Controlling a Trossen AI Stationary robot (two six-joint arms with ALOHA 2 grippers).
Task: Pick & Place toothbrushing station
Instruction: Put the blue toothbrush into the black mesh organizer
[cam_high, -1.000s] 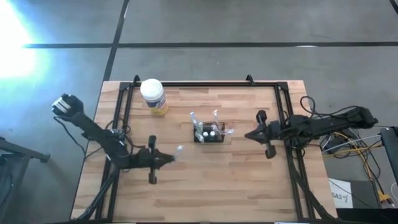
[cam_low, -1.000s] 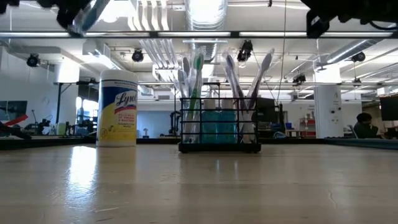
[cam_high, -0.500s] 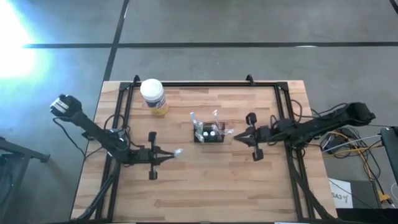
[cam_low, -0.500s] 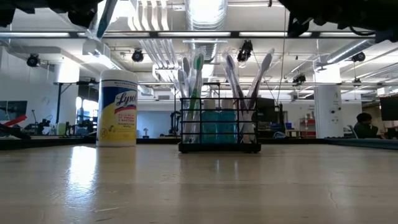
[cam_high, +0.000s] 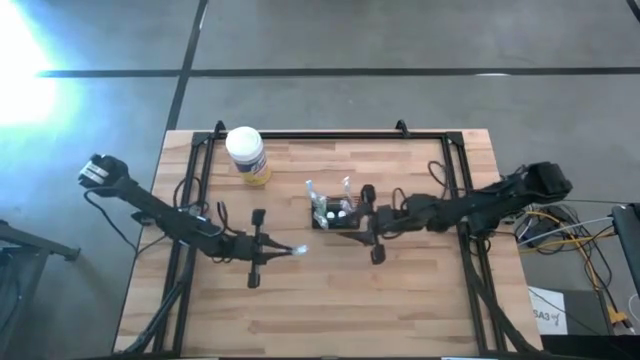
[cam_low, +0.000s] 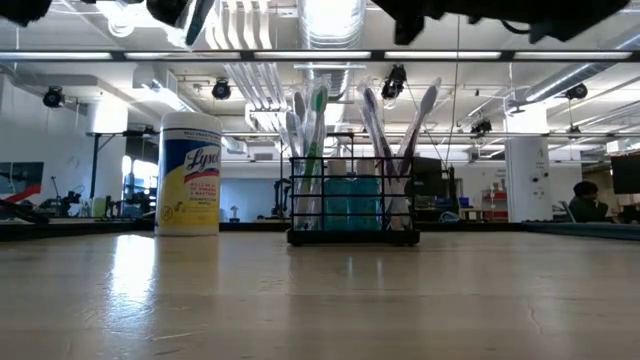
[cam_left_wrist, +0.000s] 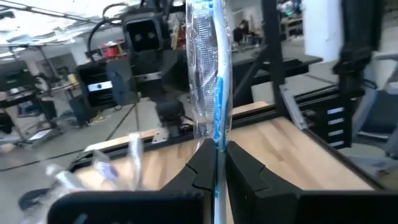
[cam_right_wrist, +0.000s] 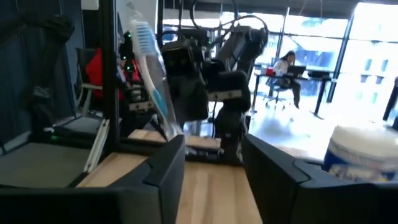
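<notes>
The toothbrushing station is a black wire holder standing on the table's middle, with several toothbrushes sticking up out of it. My left gripper hovers above the table to the near left of the station, shut on a toothbrush in clear wrapping. That toothbrush also shows in the right wrist view. My right gripper hangs level just right of the station and above it. Its fingers are open with nothing between them. My left gripper pinches the wrapped toothbrush between its two fingers at the lower part of the handle. The fingers lie level and cross the handle. The toothbrush stands nearly upright, blue bristle head on top, lifted clear of the table.
A round white-lidded jar with a yellow label stands at the far left of the table. Black rails run along the table's far, left and right sides. Beyond the table is a workshop, with a seated person far off.
My right gripper has travelled a long way toward the table's left, from near the right rail to just beside the station. My left gripper has moved a little toward the station with the toothbrush and rolled, so the toothbrush has turned about in the air.
</notes>
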